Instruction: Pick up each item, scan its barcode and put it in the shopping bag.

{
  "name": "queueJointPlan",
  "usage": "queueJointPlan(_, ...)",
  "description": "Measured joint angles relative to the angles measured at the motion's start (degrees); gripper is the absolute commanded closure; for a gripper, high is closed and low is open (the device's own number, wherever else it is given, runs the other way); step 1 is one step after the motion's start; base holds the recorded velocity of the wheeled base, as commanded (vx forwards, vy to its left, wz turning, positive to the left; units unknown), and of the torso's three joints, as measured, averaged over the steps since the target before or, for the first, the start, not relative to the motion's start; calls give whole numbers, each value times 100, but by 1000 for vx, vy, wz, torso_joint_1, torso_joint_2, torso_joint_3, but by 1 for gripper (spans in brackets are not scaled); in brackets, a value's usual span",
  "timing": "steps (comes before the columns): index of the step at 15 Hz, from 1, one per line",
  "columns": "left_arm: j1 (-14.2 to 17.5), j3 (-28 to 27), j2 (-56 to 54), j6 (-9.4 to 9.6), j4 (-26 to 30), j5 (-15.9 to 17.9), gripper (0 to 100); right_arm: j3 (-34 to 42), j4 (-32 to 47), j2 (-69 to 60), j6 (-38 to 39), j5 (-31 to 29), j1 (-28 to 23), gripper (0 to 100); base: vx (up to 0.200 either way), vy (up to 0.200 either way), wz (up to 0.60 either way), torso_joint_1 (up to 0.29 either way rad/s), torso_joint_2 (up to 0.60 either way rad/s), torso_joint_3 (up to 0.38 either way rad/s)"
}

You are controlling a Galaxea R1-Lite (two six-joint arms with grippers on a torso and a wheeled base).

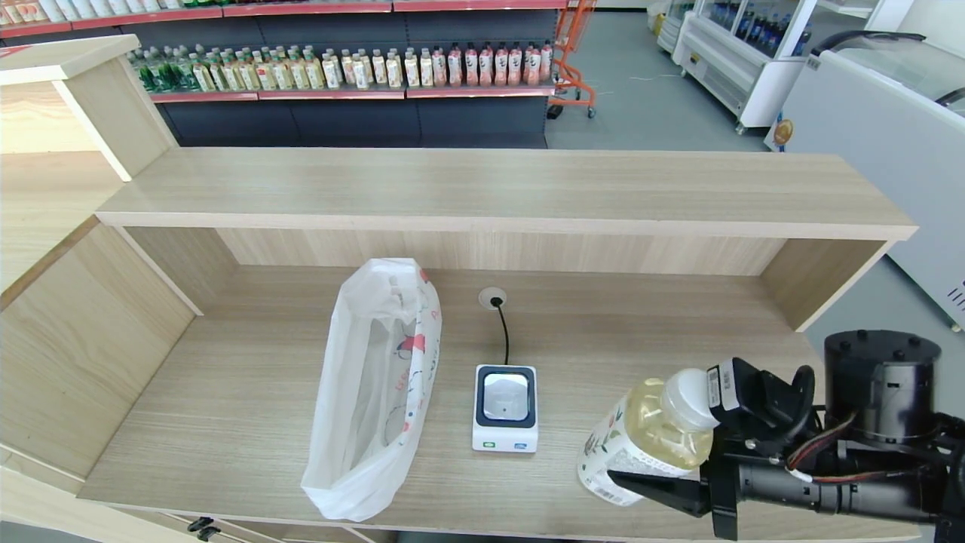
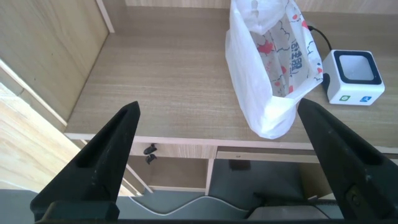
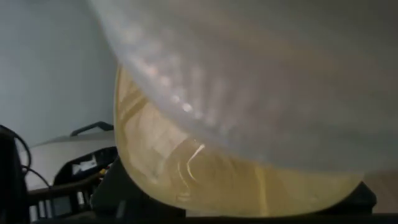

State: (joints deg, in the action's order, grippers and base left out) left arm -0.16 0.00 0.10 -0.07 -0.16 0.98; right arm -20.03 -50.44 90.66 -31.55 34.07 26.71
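Right gripper clamped on bottle; left gripper agape, empty. Present barcode squarely to scanner, well beyond fingertips.

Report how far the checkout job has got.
Done: nothing visibly bagged; the white plastic shopping bag shows no item inside. In hand: the right tool is shut on the clear bottle of yellow drink with a white cap, right of the white box scanner, not over its window. Left: scan that bottle, then bag it. The left tool hangs open, empty.
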Motion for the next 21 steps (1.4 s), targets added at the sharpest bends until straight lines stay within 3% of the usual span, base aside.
queueJointPlan(3, -2, 0, -2, 0, 0, 0, 0, -100, -183, -102, -1857, -666, -168, 100, 0, 0, 0, 0, 0, 0)
queueJointPlan(7, -2, 0, 0, -2, 0, 0, 0, -439, -566, -108, -3085, -1200, -168, 100, 0, 0, 0, 0, 0, 0)
queueJointPlan(10, -5, 0, 0, 0, 0, 0, 0, -690, -594, -89, -3580, -1407, -4, 100, 0, 0, 0, 0, 0, 0)
queueJointPlan(16, -2, 0, 0, 18, 0, 0, 0, -720, -679, 104, -4352, -1556, 798, 100, 0, 0, 0, 0, 0, 0)
queueJointPlan(21, -2, 0, 0, 17, 0, 0, 0, -670, -1746, 677, -4418, -1635, 823, 100, 0, 40, 0, 1, 1, 1)
